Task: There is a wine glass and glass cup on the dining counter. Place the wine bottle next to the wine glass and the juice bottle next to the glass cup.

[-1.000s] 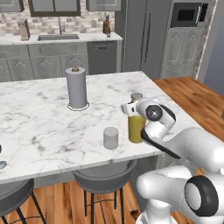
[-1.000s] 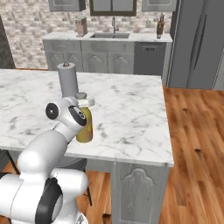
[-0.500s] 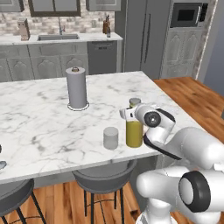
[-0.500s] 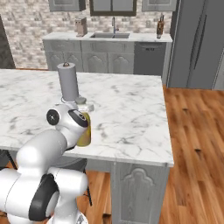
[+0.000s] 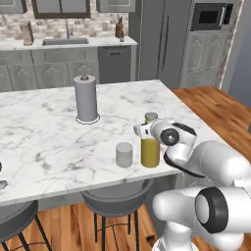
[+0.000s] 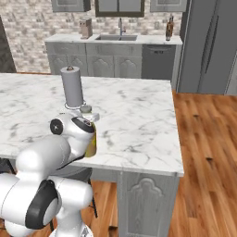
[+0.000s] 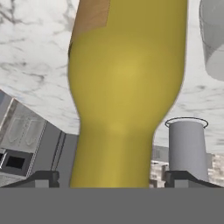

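On the table [image 5: 44,132] — one juice bottle [image 5: 150,152], one glass cup [image 5: 124,154], one paper towel roll [image 5: 86,99]; two stools [image 5: 115,203] below — one pincer [image 7: 111,180].

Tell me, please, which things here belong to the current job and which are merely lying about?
Job:
stout yellow-orange juice bottle
short grey translucent glass cup
white marble dining counter
gripper

Lying about:
tall grey paper towel roll
dark round stool

Even, bright, diffuse rendered light with no glare. A white base with a thin dark ring sits under the paper towel roll [image 5: 86,98] on the surface [image 5: 44,137]. Images are low-resolution, slightly soft; the juice bottle [image 7: 127,87] looms blurry close-up.
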